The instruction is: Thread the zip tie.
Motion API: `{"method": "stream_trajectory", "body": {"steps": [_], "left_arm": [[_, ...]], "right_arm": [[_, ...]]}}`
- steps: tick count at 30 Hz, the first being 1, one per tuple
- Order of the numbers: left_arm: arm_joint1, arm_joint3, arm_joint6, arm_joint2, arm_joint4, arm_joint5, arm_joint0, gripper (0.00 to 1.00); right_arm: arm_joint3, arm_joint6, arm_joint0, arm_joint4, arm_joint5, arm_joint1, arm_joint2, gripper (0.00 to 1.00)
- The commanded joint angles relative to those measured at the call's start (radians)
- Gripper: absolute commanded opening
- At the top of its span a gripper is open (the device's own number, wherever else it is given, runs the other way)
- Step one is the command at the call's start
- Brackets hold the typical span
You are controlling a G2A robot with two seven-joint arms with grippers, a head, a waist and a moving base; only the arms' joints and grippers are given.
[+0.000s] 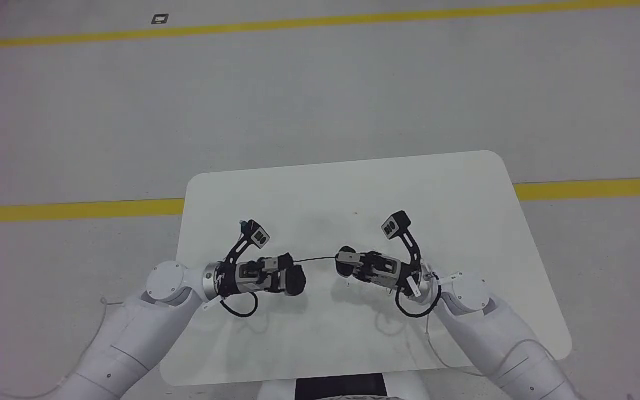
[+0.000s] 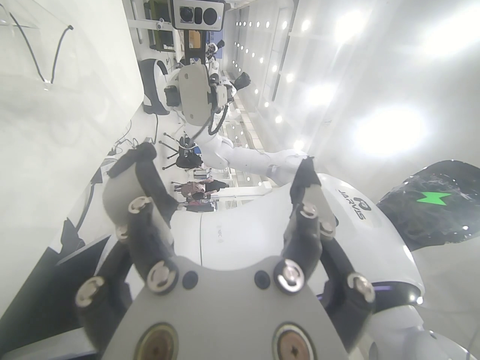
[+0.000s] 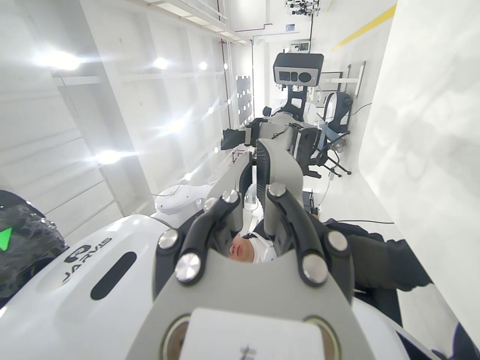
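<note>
Pinching one zip tie (image 1: 318, 261): right gripper (image 1: 343, 260).

You see a white table (image 1: 470, 200) at lower centre, a yellow floor line (image 1: 300, 24) along the top, a dark marker (image 1: 160, 18) upper left.
</note>
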Motion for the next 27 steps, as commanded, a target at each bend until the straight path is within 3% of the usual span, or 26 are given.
{"method": "stream_trajectory", "body": {"steps": [1, 14, 19, 27], "left_arm": [[0.000, 0.000, 0.000, 0.000, 0.000, 0.000, 0.000, 1.00], [-0.001, -0.007, 0.009, 0.002, 0.014, 0.003, -0.002, 1.00], [-0.001, -0.001, -0.077, 0.015, 0.041, 0.030, -0.024, 1.00], [-0.014, 0.036, -0.121, 0.038, 0.016, 0.030, -0.062, 1.00]], "right_arm": [[0.000, 0.000, 0.000, 0.000, 0.000, 0.000, 0.000, 0.00], [0.000, -0.004, 0.000, -0.001, 0.001, 0.000, 0.000, 0.00], [0.005, 0.018, -0.010, 0.059, -0.001, -0.004, -0.004, 0.00], [0.043, 0.099, -0.007, 0.142, -0.006, -0.011, -0.025, 0.00]]}}
